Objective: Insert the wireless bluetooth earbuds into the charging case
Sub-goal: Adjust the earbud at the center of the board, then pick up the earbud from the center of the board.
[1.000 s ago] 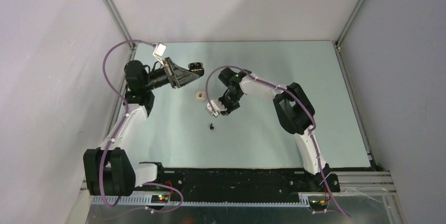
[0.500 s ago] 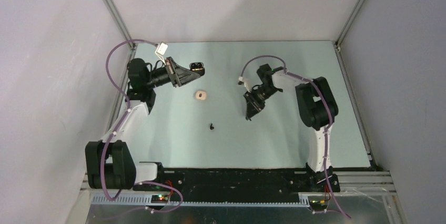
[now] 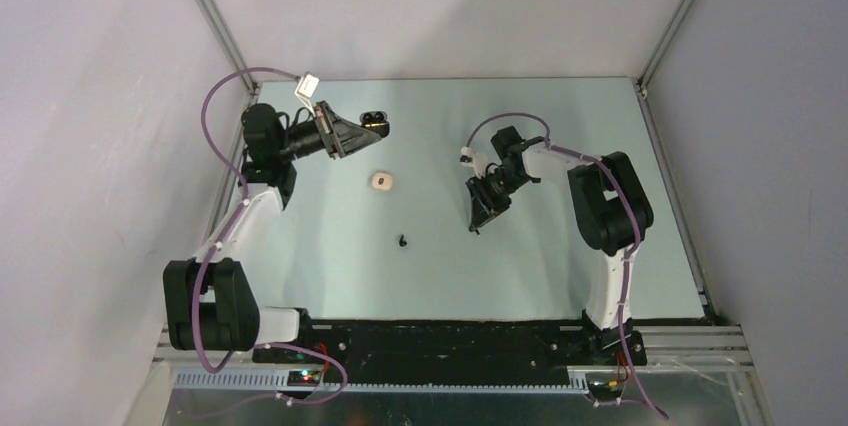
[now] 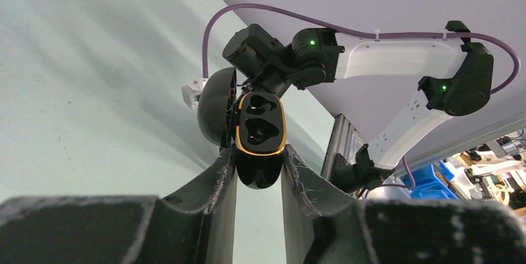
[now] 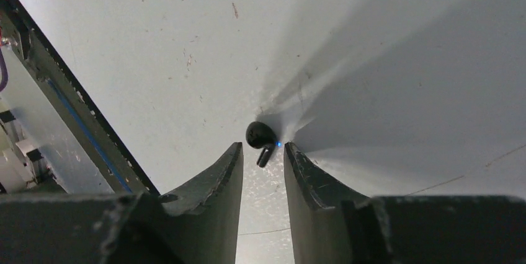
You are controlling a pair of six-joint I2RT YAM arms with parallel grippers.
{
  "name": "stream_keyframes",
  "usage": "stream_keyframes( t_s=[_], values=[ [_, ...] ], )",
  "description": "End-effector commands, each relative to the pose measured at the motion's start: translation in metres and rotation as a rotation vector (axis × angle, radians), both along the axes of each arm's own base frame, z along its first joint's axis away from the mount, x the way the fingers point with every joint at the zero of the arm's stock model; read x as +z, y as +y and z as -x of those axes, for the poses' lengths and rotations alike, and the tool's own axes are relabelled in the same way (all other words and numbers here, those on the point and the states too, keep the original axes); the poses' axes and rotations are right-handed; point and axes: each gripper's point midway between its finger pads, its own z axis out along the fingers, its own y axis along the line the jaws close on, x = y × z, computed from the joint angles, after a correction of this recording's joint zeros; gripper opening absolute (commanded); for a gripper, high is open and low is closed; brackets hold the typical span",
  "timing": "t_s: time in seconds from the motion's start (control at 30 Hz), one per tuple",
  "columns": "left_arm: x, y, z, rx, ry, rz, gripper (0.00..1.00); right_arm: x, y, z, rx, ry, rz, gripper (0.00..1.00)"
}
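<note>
Top external view: a pale mint-green table (image 3: pixel 330 266) was seen enclosed by plain grey-lavender walls, with aluminium struts (image 3: pixel 212 16) run up the far corners and a black rail (image 3: pixel 450 341) fixed along the near edge. Towards the far left of the surface, the left gripper (image 3: pixel 375 128) was held above the table and closed upon the black charging case (image 4: pixel 260 143). In the left wrist view the case was shown pinched at its lower end between the two fingers, its lid (image 4: pixel 217 112) swung open to one side and two dark wells ringed by an orange rim left exposed. Right of centre, the right gripper (image 5: pixel 263 152) was pointed down at the table. Its jaws were parted only narrowly, and a glossy black earbud (image 5: pixel 260 135) with a small blue light was seen just at the fingertips, apparently touched by neither. Around it the surface was marked by faint specks and scuffs and crossed by soft shadows. Between the arms, a small cream object (image 3: pixel 381 181) and, nearer the bases, a tiny black item (image 3: pixel 402 241) too small to be identified were left lying on the table, well apart from both grippers.
</note>
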Motion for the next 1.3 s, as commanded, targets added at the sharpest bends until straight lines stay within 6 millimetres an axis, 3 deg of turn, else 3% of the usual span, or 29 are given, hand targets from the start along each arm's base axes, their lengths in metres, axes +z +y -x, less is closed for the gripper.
stream_keyframes(
  t_s=[0.0,0.17,0.27,0.43,0.5,0.6,0.8,1.0,1.27],
  values=[
    [0.022,0.002,0.003,-0.002,-0.088,-0.001,0.0,0.0,-0.01,-0.013,-0.042,-0.061,0.069,0.37],
    [0.021,0.002,0.009,-0.002,-0.096,-0.003,0.0,0.005,-0.025,-0.021,-0.041,-0.08,0.088,0.4],
    [0.019,0.002,0.012,-0.003,-0.093,-0.004,0.0,0.026,-0.025,-0.028,-0.008,-0.119,0.03,0.39],
    [0.016,0.002,0.015,-0.001,-0.09,-0.006,0.0,0.077,-0.012,-0.022,0.258,-0.31,-0.145,0.38],
    [0.015,0.002,0.016,0.0,-0.087,-0.005,0.0,0.085,-0.008,-0.013,0.432,-0.429,-0.173,0.37],
    [0.014,0.002,0.016,0.001,-0.085,-0.005,0.0,0.081,-0.002,-0.009,0.652,-0.585,-0.168,0.37],
    [0.015,0.002,0.017,0.0,-0.088,-0.005,0.0,0.06,0.012,-0.008,0.904,-0.688,-0.118,0.38],
    [0.014,0.002,0.02,-0.004,-0.089,-0.006,0.0,0.04,0.019,-0.005,1.013,-0.692,-0.088,0.38],
    [0.013,0.002,0.021,-0.004,-0.09,-0.01,0.0,0.023,0.017,-0.008,1.03,-0.666,-0.051,0.38]
  ],
)
